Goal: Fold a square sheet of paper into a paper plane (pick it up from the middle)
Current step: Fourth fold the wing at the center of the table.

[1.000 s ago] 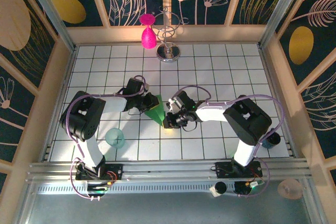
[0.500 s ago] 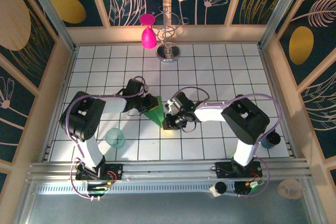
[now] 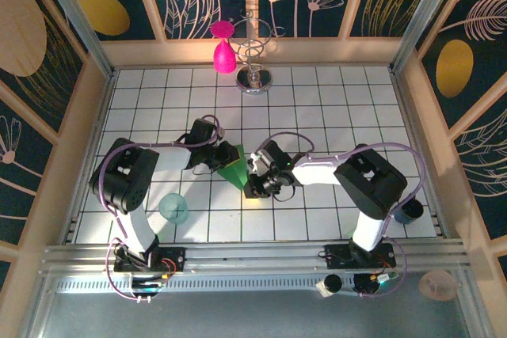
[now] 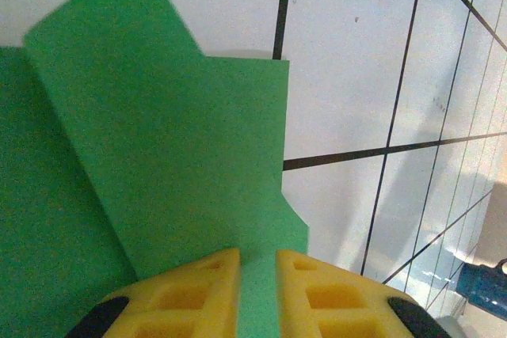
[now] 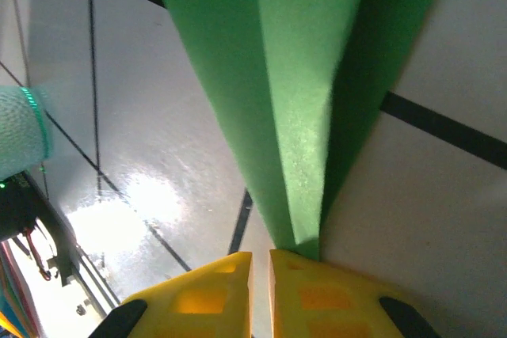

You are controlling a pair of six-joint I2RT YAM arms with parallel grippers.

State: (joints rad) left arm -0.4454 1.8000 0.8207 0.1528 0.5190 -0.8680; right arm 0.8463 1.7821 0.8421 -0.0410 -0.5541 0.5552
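Paper plane (image 3: 232, 166), partly folded, sits at mid-table (image 3: 341, 108) between the 2 arms; a clean crease probably needs both ends held taut and the centre fold aligned. Left end effector (image 4: 257, 271) pinches the wide end. Right end effector (image 5: 260, 265), pressed almost together, touches the nose tip, grip unclear.

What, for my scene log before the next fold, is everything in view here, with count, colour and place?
paper plane: one, bright green, partly folded, mid-table between the grippers.
cup: one, translucent teal, near left, beside the left arm.
teardrop object: one, pink, far edge, by the wire stand.
wire stand: one, silver, far centre.
blue object: one, dark blue, near right; too small to identify.
table: one, white tiles, black lines.
left gripper: yellow fingers, shut on the paper plane.
right gripper: yellow fingers, shut, at the plane's pointed end.
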